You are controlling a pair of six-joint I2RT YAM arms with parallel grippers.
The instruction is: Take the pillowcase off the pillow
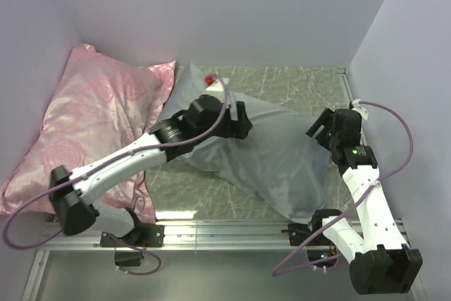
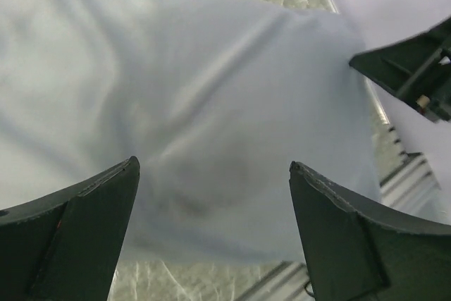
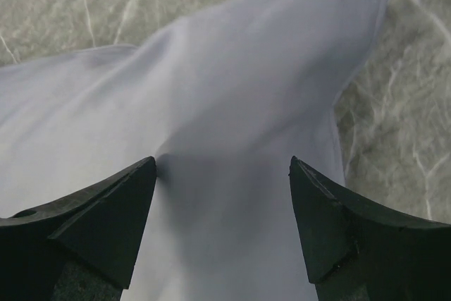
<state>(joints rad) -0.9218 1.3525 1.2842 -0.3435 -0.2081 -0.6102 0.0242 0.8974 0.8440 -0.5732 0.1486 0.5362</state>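
one pillowcase (image 1: 271, 163), one pink pillow (image 1: 84, 121), two arms (image 1: 130, 158) (image 1: 368, 199)

My left arm (image 1: 134, 153) crosses the large grey-blue pillowcase (image 1: 275, 160) in the top view and hides part of its left side. What fills the cover does not show. A small red thing (image 1: 208, 77) at its far corner is too small to tell. Both wrist views cut the fabric off at their edges, and the left one is soft.

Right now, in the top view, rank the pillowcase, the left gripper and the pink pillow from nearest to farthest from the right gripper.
1. pillowcase, just left of the right gripper.
2. left gripper, centre, above the pillowcase.
3. pink pillow, far left.
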